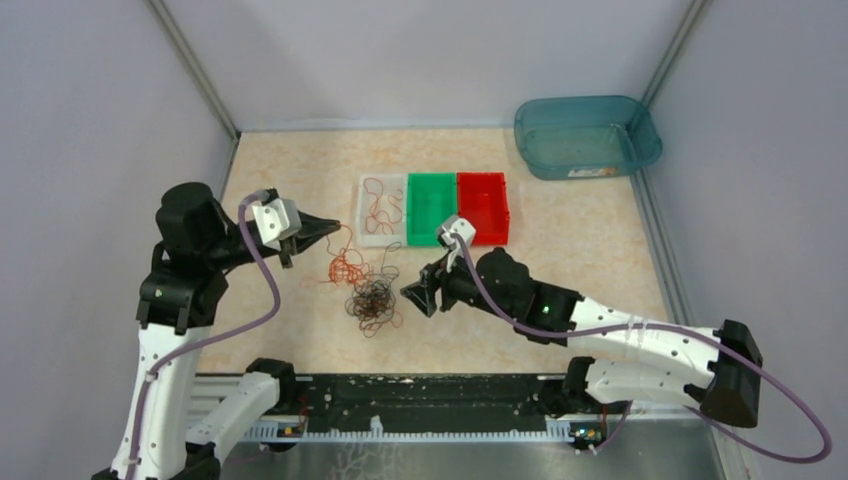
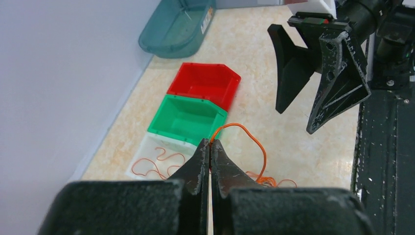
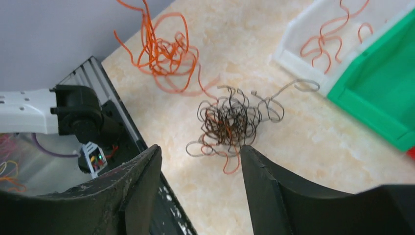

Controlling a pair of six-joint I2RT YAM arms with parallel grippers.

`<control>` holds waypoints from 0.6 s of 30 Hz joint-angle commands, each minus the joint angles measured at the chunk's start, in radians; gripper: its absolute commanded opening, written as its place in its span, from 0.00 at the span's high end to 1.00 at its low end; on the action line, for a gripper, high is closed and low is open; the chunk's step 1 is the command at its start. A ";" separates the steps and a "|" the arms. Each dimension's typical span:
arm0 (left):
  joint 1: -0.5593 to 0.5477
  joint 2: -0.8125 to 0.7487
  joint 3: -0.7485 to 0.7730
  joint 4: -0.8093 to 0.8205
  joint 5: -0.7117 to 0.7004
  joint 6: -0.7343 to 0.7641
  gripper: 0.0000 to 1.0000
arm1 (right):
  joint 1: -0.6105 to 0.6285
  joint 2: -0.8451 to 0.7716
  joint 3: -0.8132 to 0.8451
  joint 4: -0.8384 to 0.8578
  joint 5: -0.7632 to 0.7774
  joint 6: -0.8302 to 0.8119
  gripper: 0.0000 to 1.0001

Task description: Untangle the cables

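left claw (image 2: 210,144): we're seeing it clamped tight on an orange cable (image 2: 247,134), pinching it right at the tips
right claw (image 3: 199,152): jaws are standing wide apart, gripping nothing, hanging well above the table, to the right of the dark tangle (image 3: 229,121)
orange tangle (image 1: 345,268): hanging from the left claw, just left of the dark one
white bin (image 1: 385,240): we're spotting loose orange strands (image 1: 380,208) sitting inside

A white plastic bin (image 1: 383,240), a green plastic bin (image 1: 432,205) and a red plastic bin (image 1: 483,205) are ranged touching; a translucent teal plastic tub (image 1: 580,140) is set apart.
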 commanded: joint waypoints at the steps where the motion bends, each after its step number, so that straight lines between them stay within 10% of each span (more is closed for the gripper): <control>1: -0.006 0.000 0.078 0.070 0.052 -0.075 1.00 | 0.001 0.049 0.172 0.068 0.007 -0.071 0.37; 18: -0.006 0.003 0.137 0.078 0.058 -0.141 1.00 | 0.025 0.419 0.375 0.493 -0.395 -0.095 0.37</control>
